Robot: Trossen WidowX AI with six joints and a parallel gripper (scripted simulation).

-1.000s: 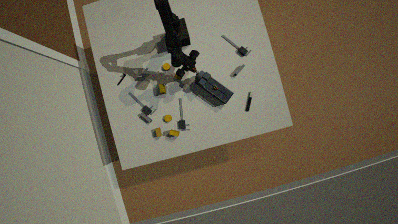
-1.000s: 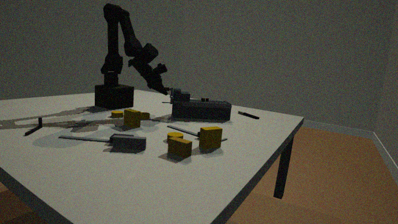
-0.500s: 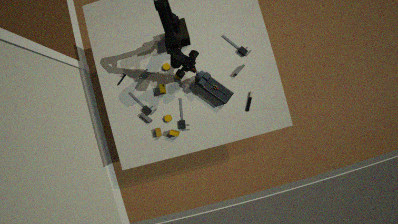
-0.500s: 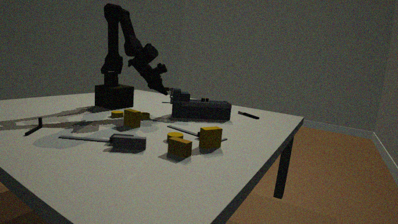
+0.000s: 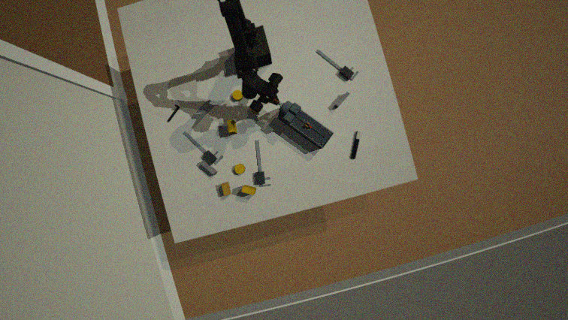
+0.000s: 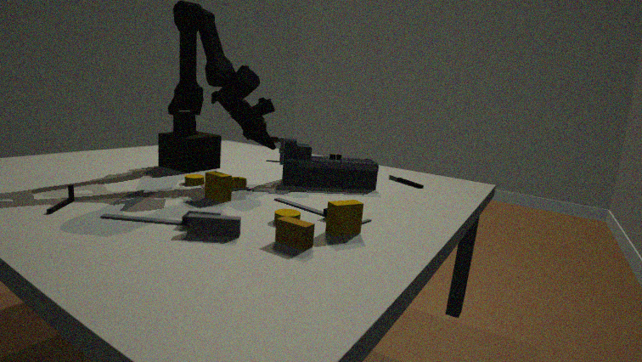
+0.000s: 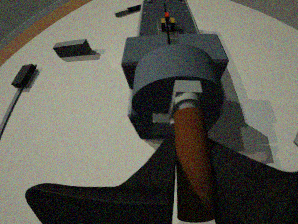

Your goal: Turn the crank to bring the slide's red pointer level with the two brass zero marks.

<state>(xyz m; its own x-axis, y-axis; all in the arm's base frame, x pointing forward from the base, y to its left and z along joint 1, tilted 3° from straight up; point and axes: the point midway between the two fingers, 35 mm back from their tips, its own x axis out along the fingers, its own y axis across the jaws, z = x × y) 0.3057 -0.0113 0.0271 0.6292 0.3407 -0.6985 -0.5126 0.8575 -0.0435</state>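
Note:
The grey machine [image 5: 306, 128] [image 6: 329, 175] [image 7: 176, 56] stands on the table, its round crank housing facing the arm. My gripper [image 5: 276, 102] [image 6: 273, 144] [image 7: 183, 140] is shut on the brown crank handle, which runs between the dark fingers in the wrist view. A pale crank arm [image 7: 187, 86] joins the handle to the housing, at the upper part of its opening. The slide's red pointer [image 7: 167, 15] is small on the machine's top. It appears slightly beyond the two brass zero marks [image 7: 172, 24], on the side away from the crank, not level with them.
Yellow blocks [image 5: 248, 190] [image 6: 344, 218] and yellow discs [image 5: 239, 168] [image 6: 194, 180] lie on the table. Grey pieces with long rods [image 5: 258, 177] [image 5: 345, 73] and a dark bar [image 5: 354, 146] [image 6: 406, 181] lie around the machine. A small black angled piece [image 5: 173, 113] [image 6: 60, 204] lies to the left.

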